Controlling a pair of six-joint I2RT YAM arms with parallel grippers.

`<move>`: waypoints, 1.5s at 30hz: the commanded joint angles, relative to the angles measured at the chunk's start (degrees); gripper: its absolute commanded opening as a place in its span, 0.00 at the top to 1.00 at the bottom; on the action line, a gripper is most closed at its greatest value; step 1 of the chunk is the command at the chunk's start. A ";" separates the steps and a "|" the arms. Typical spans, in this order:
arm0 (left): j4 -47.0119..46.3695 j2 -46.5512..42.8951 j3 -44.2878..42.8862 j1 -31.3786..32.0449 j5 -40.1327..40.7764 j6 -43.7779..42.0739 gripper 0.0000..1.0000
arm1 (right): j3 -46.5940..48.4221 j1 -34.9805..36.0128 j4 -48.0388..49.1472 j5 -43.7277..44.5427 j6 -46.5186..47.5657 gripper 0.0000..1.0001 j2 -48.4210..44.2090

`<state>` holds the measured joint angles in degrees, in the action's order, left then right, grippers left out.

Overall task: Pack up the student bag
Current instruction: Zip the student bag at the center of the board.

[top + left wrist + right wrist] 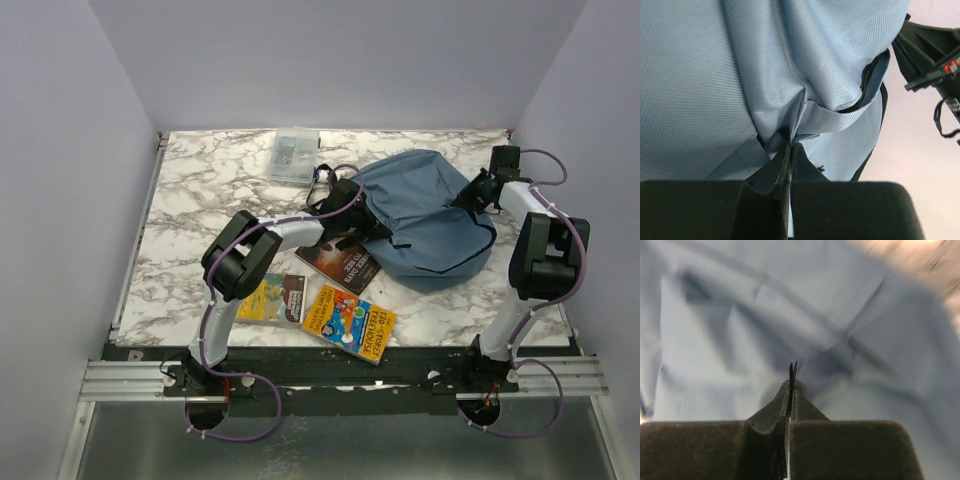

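Where the marble table (pixel 190 190) meets the arms' bases, I see three books lying flat: a yellow-green picture book (pixel 272 298), an orange Treehouse paperback (pixel 348 322) just beside it on the right, and a dark-covered book (pixel 338 262) a little farther in, close to the bag's near-left edge.

Beyond them the student bag (pixel 430 225) lies slumped on the right half of the table, its black zip (pixel 488 238) curving along its right side. My left gripper (pixel 345 200) sits at the bag's left edge. In its wrist view the left gripper (pixel 789 149) has its fingers pressed together on a puckered fold of the bag's blue fabric (pixel 700 75).

My right gripper (pixel 468 197) is at the bag's upper right. In the blurred wrist view the right gripper (pixel 791 384) is clamped tight, and a thin black tab (pixel 792 369) pokes out between the tips, with blue fabric (pixel 740 315) behind it. I cannot tell whether the tab belongs to the zip.

Farthest off, a clear plastic box (pixel 294 155) rests near the back wall.
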<state>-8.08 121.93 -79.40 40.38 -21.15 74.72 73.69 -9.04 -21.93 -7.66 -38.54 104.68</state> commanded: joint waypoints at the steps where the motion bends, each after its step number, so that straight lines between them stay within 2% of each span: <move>1: 6.46 -1.17 0.47 -0.82 2.01 -1.68 1.00 | 3.11 -6.39 9.83 12.42 4.88 1.00 6.03; 4: 6.49 -1.14 0.17 -0.76 1.81 -1.85 1.00 | 5.13 -6.61 9.71 12.65 6.67 1.00 9.91; 8: 6.45 -1.22 -0.26 -0.82 1.80 -2.59 1.00 | 3.27 -6.64 14.27 14.32 10.36 1.00 9.74; 11: 6.32 -0.86 -2.62 -0.80 -0.85 -4.92 1.00 | 7.55 -5.66 8.26 9.89 14.46 0.99 10.18; 12: 6.32 -1.22 -3.17 -0.87 -1.70 -5.86 1.00 | 8.18 -4.48 5.70 11.78 15.22 0.88 8.99; 13: 6.32 -1.63 -3.84 -0.75 -2.24 -6.99 1.00 | 8.66 -3.34 3.20 14.33 16.27 0.68 7.95; 14: 6.32 -2.35 -4.42 -0.83 -3.18 -8.50 1.00 | 8.97 -2.23 1.03 17.35 16.82 0.52 6.54; 16: 6.53 -4.11 -5.22 -0.81 -5.01 -10.97 0.97 | 9.99 -0.56 -4.57 19.98 17.03 0.38 4.08; 19: 7.22 -8.43 -3.82 -0.74 -6.55 -13.34 0.72 | 7.53 4.02 -8.75 23.09 17.02 0.23 -1.75; 21: 7.99 -11.31 -2.54 -0.71 -8.66 -15.08 0.56 | 4.89 7.21 -10.79 20.19 16.05 0.14 -6.21; 23: 10.05 -13.76 -1.34 -0.68 -12.26 -16.99 0.47 | -0.25 8.48 -10.63 11.40 13.29 0.14 -10.91; 25: 10.70 -16.47 0.85 -0.71 -15.94 -18.45 0.16 | -7.00 9.01 -9.20 4.61 11.58 0.14 -16.30; 26: 10.75 -17.97 2.49 -0.57 -17.25 -19.29 0.10 | -9.59 9.04 -9.81 4.85 10.69 0.14 -18.52; 28: 11.36 -21.27 5.38 -0.35 -18.35 -21.36 0.06 | -13.01 11.62 -11.97 4.09 10.28 0.14 -22.88; 32: 13.86 -24.20 9.12 0.30 -17.78 -22.71 0.08 | -17.84 18.59 -17.14 6.36 5.68 0.22 -29.65; 35: 14.36 -23.14 10.74 0.76 -15.64 -19.31 0.26 | -24.37 22.52 -16.18 4.90 -0.16 0.37 -34.44; 36: 14.40 -22.46 11.27 0.81 -14.36 -17.55 0.28 | -26.76 23.50 -14.98 4.35 -1.76 0.38 -36.14; 40: 14.80 -19.86 12.18 0.83 -9.90 -11.19 0.26 | -38.51 24.11 -2.70 0.05 -7.82 0.44 -38.94; 43: 15.56 -17.37 9.25 0.84 -8.34 -10.38 0.21 | -41.73 24.14 5.26 -2.80 -10.59 0.49 -36.22; 45: 17.79 -14.01 5.52 0.83 -7.26 -10.64 0.20 | -43.98 24.14 11.40 -6.59 -12.43 0.62 -34.17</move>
<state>6.31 103.18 -68.25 41.10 -32.84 61.65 33.45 14.66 -23.16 -6.35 -44.58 67.31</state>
